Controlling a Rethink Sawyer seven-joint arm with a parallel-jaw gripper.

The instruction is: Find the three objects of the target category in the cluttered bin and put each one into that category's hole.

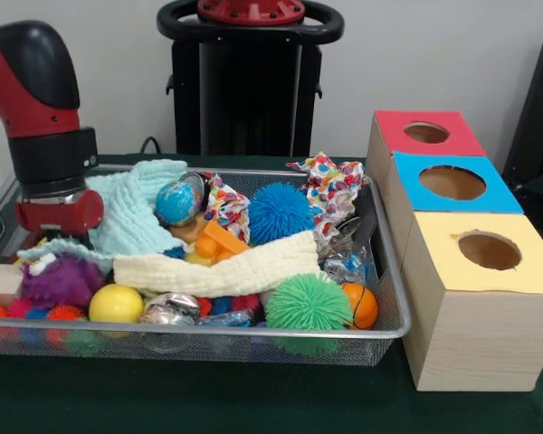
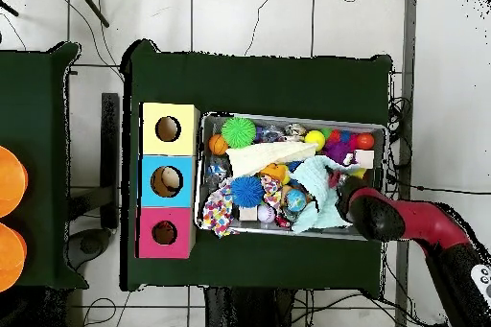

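On the green table (image 1: 253, 407) a wire mesh bin (image 1: 394, 298) stands packed with toys and cloths, and just beside it is a wooden box with three round holes in a row: one in a red top (image 1: 426, 132), one in a blue top (image 1: 452, 183) and one in a yellow top (image 1: 489, 250). In the front view the red and black arm (image 1: 36, 108) comes down over the bin's left end, and its gripper (image 1: 59, 212) reaches in among the clutter; the jaws are hidden behind the arm's wrist and the cloths, so I cannot tell whether they are wide, narrow or holding anything. The overhead view shows the arm over the bin's corner farthest from the box.

Inside the bin, a pale blue knitted cloth (image 1: 140, 212) lies heaped next to the gripper, and a cream cloth (image 1: 222, 271) stretches across the middle. A globe-patterned ball (image 1: 178, 202) sits against the blue cloth. A blue spiky ball (image 1: 279, 212) rests further back, a green spiky ball (image 1: 308, 303) lies at the front wall, and a small orange ball (image 1: 362, 305) touches it. A yellow ball (image 1: 116, 304) and a purple fuzzy toy (image 1: 59, 280) lie near the left front. A dotted colourful cloth (image 1: 330, 190) drapes over the far right corner. Which category is the target cannot be told from the views.
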